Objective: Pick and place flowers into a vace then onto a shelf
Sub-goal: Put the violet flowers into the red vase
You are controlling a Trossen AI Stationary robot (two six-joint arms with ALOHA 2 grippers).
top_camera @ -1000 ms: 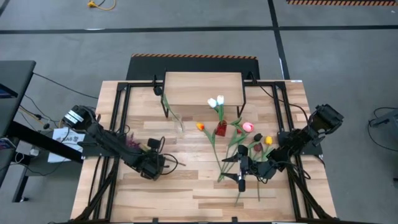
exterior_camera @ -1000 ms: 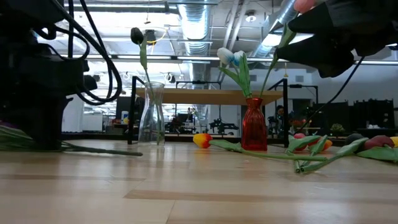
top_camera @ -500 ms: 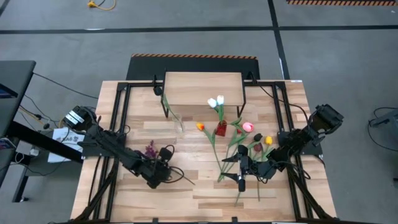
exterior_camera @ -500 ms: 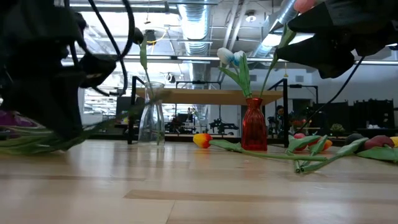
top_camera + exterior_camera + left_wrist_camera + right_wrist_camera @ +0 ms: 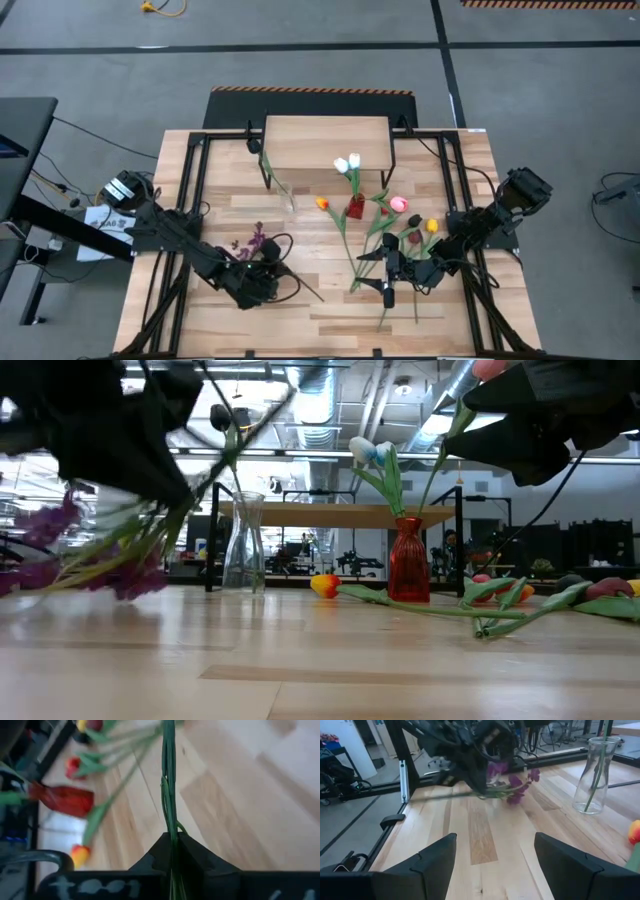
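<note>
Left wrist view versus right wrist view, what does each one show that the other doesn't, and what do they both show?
Only the left wrist view shows the left gripper shut on the sprig's green stems, plus the red vase and the orange tulip lying on the table. Only the right wrist view shows the sprig's purple blossoms, the clear glass vase and the open right gripper. Both show the purple sprig held by the left gripper and the wooden tabletop.
</note>
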